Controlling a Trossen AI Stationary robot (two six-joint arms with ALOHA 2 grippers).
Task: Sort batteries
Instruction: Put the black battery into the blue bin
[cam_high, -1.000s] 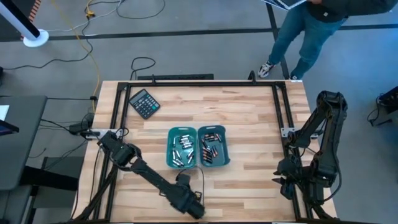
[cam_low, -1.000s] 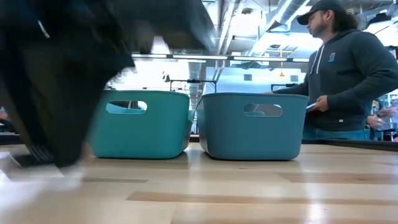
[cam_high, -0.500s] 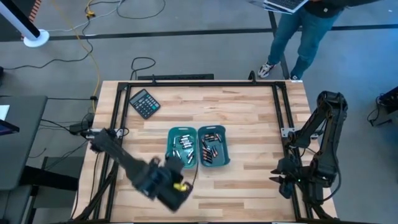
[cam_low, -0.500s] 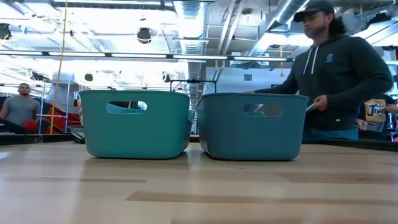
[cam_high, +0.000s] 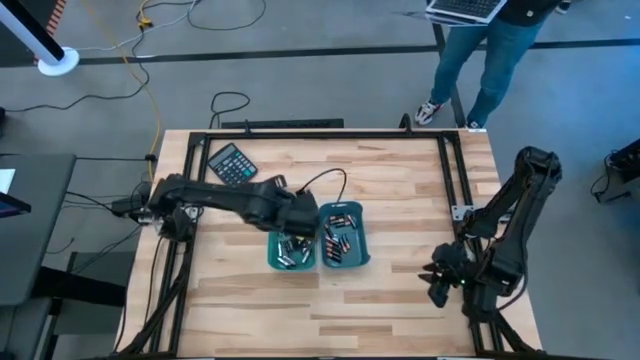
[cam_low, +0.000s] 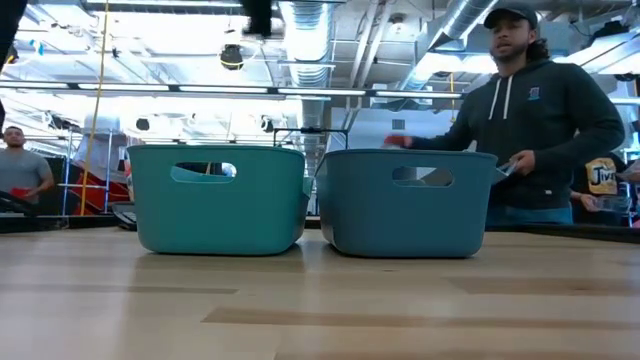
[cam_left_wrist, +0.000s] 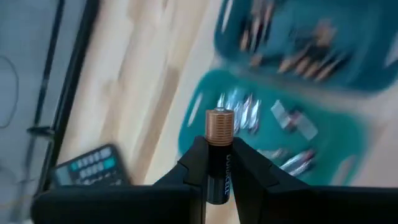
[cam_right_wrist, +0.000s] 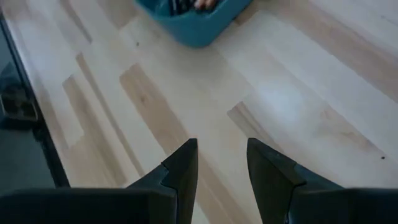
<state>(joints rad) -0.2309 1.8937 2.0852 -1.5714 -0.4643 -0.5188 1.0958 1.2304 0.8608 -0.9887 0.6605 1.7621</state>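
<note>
Jaws of the left gripper (cam_left_wrist: 219, 163) clamp a copper-ended battery (cam_left_wrist: 218, 151) above the left teal bin (cam_high: 274, 252) of silvery batteries (cam_high: 290, 247). Jaws of the right gripper (cam_right_wrist: 220, 163) stand apart over bare counter (cam_high: 400, 180), well away.

A grey floor (cam_high: 330, 80) crossed by a yellow cable (cam_high: 152, 90) surrounds the table; ceiling ducts (cam_low: 310, 22) hang overhead.
</note>
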